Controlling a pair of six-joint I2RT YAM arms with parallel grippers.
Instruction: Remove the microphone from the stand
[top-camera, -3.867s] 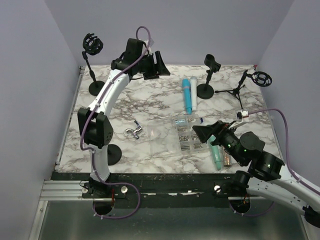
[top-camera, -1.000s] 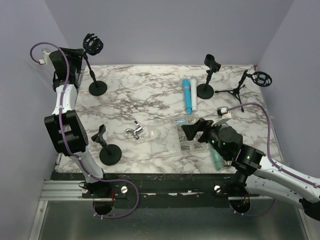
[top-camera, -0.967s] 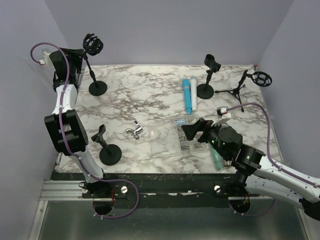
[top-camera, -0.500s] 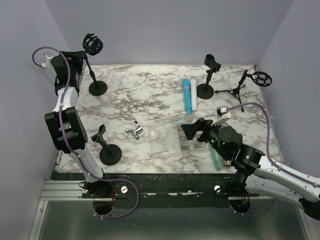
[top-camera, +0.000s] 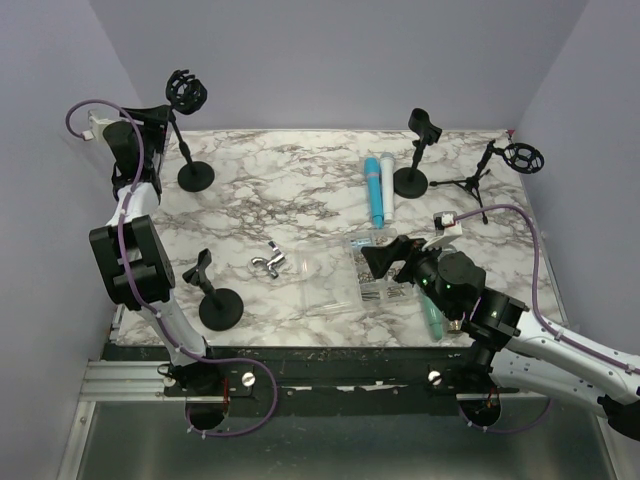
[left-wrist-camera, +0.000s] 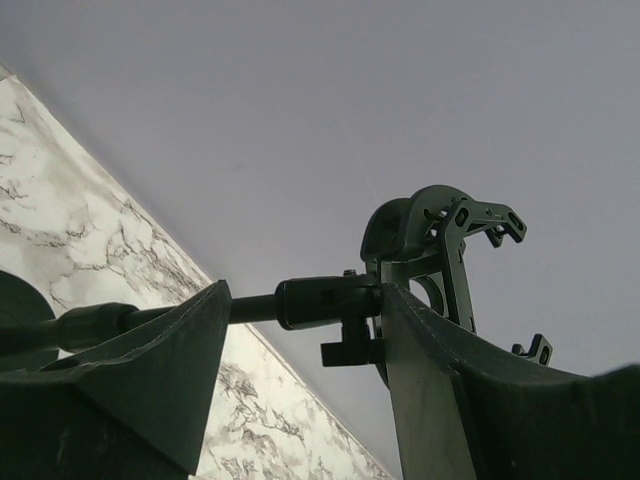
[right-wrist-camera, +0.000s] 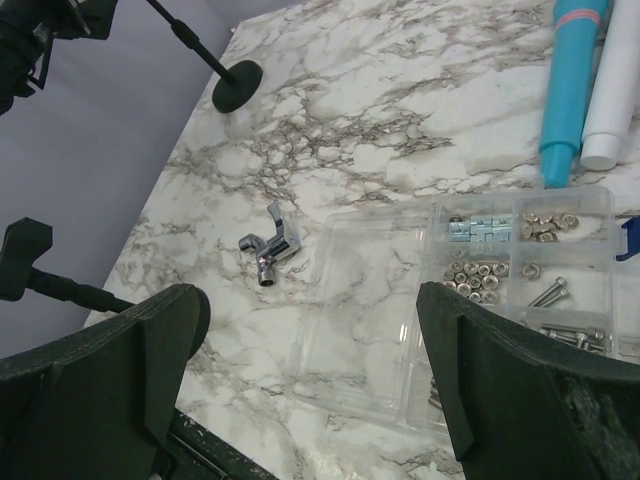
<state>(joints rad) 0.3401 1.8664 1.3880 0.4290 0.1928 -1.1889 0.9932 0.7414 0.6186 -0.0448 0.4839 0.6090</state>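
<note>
No microphone sits in any stand that I can see. A blue microphone (top-camera: 373, 190) and a white microphone (top-camera: 386, 185) lie side by side at the table's back middle; both show in the right wrist view, blue (right-wrist-camera: 572, 80) and white (right-wrist-camera: 610, 100). A teal microphone (top-camera: 432, 318) lies by my right arm. My left gripper (top-camera: 155, 120) is open at the back left stand (top-camera: 195, 177), its fingers (left-wrist-camera: 150, 380) in front of the pole below the empty black shock mount (left-wrist-camera: 445, 240). My right gripper (top-camera: 385, 258) is open and empty over the clear organizer box (right-wrist-camera: 400, 300).
A clip stand (top-camera: 218, 305) stands near left, another (top-camera: 412, 180) at the back middle, and a tripod stand (top-camera: 470, 185) with a shock mount at back right. A chrome faucet part (right-wrist-camera: 272, 240) lies left of the box. Walls close in on the left and back.
My left arm has swung from the back middle to the back left corner and crept toward the stand's pole. My right gripper shifted slightly left over the box.
</note>
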